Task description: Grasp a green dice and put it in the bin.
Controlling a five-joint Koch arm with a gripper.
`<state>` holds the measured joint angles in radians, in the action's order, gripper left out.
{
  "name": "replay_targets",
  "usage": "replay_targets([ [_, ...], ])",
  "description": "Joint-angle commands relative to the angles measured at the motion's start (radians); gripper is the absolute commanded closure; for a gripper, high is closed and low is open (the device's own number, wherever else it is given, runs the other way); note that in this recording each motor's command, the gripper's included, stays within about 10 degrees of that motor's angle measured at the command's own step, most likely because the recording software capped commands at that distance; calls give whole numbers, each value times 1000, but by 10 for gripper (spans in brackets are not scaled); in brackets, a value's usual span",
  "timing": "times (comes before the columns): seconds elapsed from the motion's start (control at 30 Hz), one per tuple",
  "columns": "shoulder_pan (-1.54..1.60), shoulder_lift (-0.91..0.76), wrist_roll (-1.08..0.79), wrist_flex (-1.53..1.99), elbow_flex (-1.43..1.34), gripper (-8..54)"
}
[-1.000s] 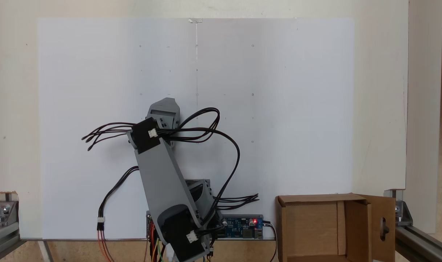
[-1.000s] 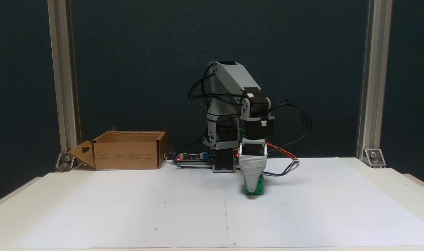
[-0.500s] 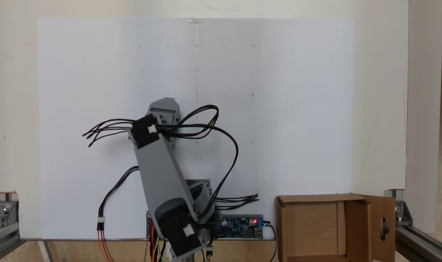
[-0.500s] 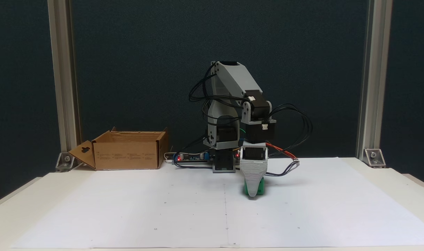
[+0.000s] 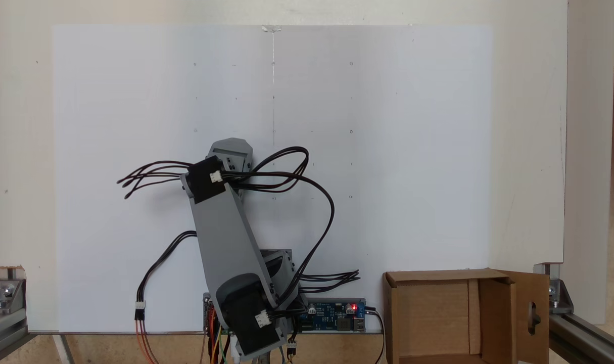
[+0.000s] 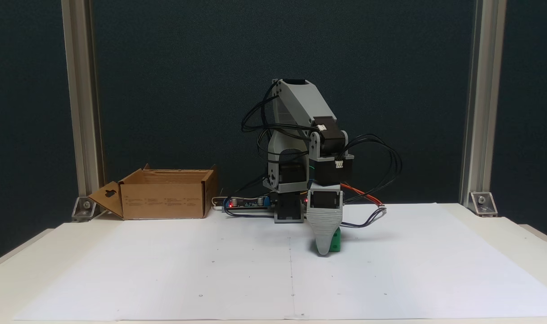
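One small green plastic dice (image 6: pixel 335 240), a cube without long axis; grey gripper (image 6: pixel 323 250) covers it, grip unclear; one brown cardboard bin (image 6: pixel 165 193).

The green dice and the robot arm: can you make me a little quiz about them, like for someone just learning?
1. True or false: the green dice is inside the cardboard box.
2. What stands right in front of the dice in the side-on fixed view? A) the gripper B) the box C) a metal post
3. Fill in: the dice sits on a sheet of white ____.

Key: 1 false; 2 A; 3 paper.
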<state>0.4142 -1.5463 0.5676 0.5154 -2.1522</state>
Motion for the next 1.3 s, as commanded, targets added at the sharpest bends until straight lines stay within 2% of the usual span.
replay_targets([
  [0.0, -3, -2, 67, -8, 9, 198],
  [0.1, -3, -2, 67, -8, 9, 263],
  [0.17, -3, -2, 69, -5, 9, 332],
  [0.33, -5, -49, 67, 23, 9, 335],
  [0.47, -55, -175, 66, 110, 48, 335],
  [0.63, -212, -284, 20, 367, 314, 335],
  [0.8, -298, -288, -44, 525, 543, 335],
  [0.97, -425, -288, -137, 538, 609, 335],
  [1.27, -1020, -255, -437, 502, 601, 335],
])
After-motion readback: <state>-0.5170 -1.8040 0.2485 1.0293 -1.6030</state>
